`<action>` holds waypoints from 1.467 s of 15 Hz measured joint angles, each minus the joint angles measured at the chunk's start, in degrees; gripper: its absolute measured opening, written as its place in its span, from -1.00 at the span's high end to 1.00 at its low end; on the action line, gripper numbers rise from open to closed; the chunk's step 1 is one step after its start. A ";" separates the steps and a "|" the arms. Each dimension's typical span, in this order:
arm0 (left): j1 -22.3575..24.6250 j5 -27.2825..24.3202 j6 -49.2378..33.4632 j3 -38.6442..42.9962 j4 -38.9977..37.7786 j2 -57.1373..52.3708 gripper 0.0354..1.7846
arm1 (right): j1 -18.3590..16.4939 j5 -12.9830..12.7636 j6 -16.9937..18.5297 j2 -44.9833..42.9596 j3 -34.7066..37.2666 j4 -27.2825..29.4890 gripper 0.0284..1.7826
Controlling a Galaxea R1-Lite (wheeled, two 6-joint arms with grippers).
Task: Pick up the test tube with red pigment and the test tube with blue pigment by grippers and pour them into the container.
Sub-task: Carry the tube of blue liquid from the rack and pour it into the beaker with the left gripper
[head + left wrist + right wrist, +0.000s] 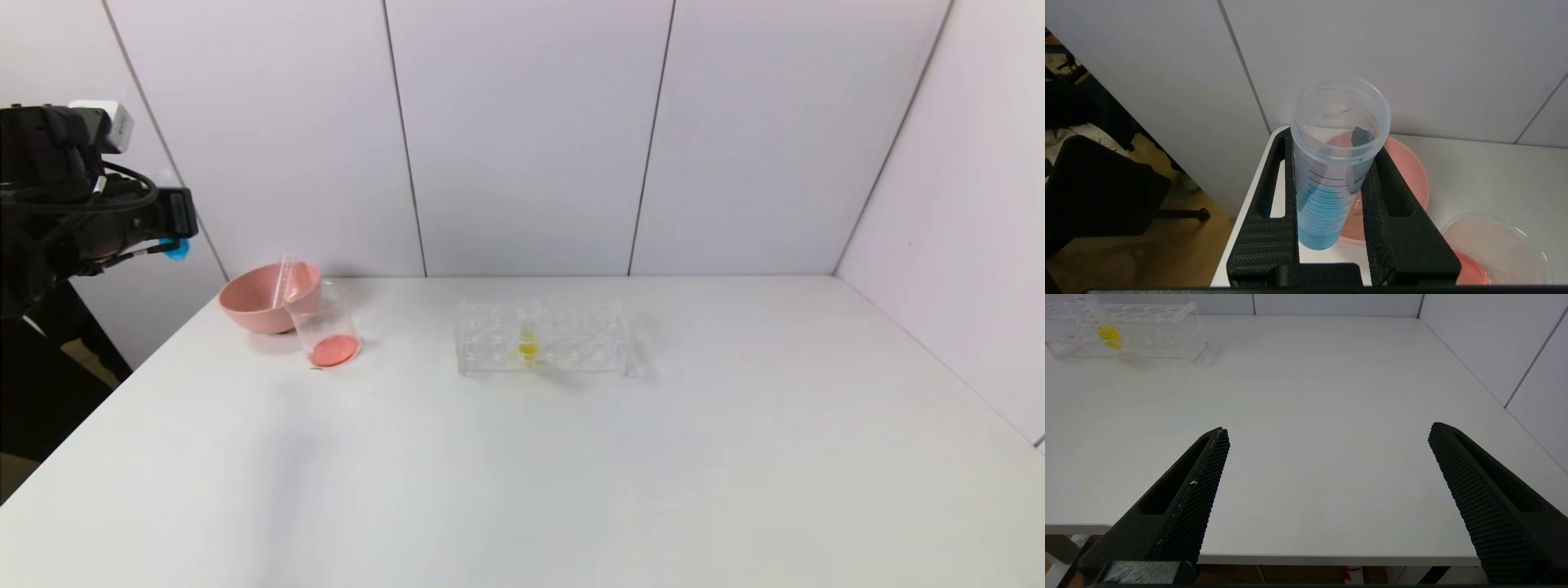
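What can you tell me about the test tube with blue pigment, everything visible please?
The test tube with blue pigment is a clear plastic-looking tube with dark printed graduation lines and an open round mouth. Blue liquid fills its lower part. The left gripper holds it, jaws shut against its two sides, raised beyond the table's left edge. It touches nothing else visibly.

Lab bench (white-panelled): tube rack, graduated tubes, beaker.

Walls: pale grey panels with thin dark seams, far side and right | Table: white top filling the scene | Floor: light wood past the table's left edge | Furniture: dark chair on that floor
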 joint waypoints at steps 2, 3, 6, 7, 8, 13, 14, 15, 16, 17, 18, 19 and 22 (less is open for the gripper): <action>1.07 -6.30 3.39 -2.40 2.96 0.56 0.52 | 0.05 0.00 0.00 0.00 0.00 0.00 -0.99; 1.56 -9.20 5.49 -3.56 4.79 0.87 0.52 | 0.05 0.00 0.00 0.00 0.00 0.00 -0.99; 2.08 -13.82 8.28 -5.60 9.34 1.46 0.52 | 0.05 0.00 0.02 0.00 0.00 0.00 -0.99; 2.23 -16.34 8.58 -6.06 10.50 1.58 0.52 | 0.05 0.00 0.00 0.00 0.00 0.00 -0.99; 2.43 -19.13 9.05 -6.45 11.11 1.77 0.52 | 0.02 0.00 0.00 0.00 0.00 0.00 -0.99; 5.56 -32.33 18.77 -9.78 11.48 4.53 0.52 | 0.00 0.00 0.00 0.00 0.00 0.00 -0.99; 5.89 -33.93 19.80 -10.14 11.73 5.07 0.52 | 0.02 0.00 0.00 0.00 0.00 0.00 -0.99; 6.08 -35.77 20.81 -10.36 12.36 5.50 0.52 | 0.05 0.00 0.00 0.00 0.00 0.00 -0.99; 6.25 -37.38 21.98 -10.61 12.79 5.91 0.52 | 0.05 0.00 0.00 0.00 0.00 0.00 -0.99; 6.45 -38.23 22.86 -10.91 13.08 6.21 0.52 | 0.05 0.00 0.00 0.00 0.00 0.00 -0.99; 6.63 -39.80 24.62 -11.43 13.95 6.40 0.52 | 0.05 0.00 0.00 0.00 0.00 0.00 -0.99; 6.80 -41.80 26.88 -12.15 15.51 6.60 0.52 | 0.02 0.00 0.00 0.00 0.00 0.00 -0.99; 7.33 -44.97 33.80 -15.38 22.32 7.23 0.52 | 0.05 0.00 0.00 0.00 0.00 0.00 -0.99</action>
